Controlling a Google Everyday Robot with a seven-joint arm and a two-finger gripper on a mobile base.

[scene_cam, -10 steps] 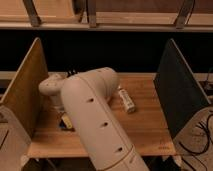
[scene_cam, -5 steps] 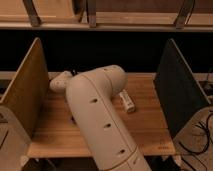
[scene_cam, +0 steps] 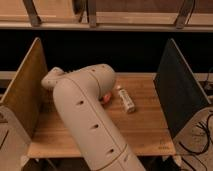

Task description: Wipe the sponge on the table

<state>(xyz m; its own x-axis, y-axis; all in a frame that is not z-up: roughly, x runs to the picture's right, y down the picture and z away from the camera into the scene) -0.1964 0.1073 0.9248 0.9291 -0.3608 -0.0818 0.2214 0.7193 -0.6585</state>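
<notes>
My white arm (scene_cam: 87,120) fills the middle of the camera view and covers much of the wooden table (scene_cam: 145,125). The gripper is hidden behind the arm's thick link, somewhere over the left half of the table, and it is shut. What it holds, if anything, I cannot see. The sponge is hidden from view.
A whitish bottle (scene_cam: 126,100) lies on its side just right of the arm. A small rounded reddish-pink object peeks out at the arm's edge. A tan upright panel (scene_cam: 22,95) bounds the table on the left, a dark one (scene_cam: 177,90) on the right.
The arm has shifted a little over the table's left half. A small dark shape seen at its lower left edge a second ago is now covered. The bottle has not moved.
</notes>
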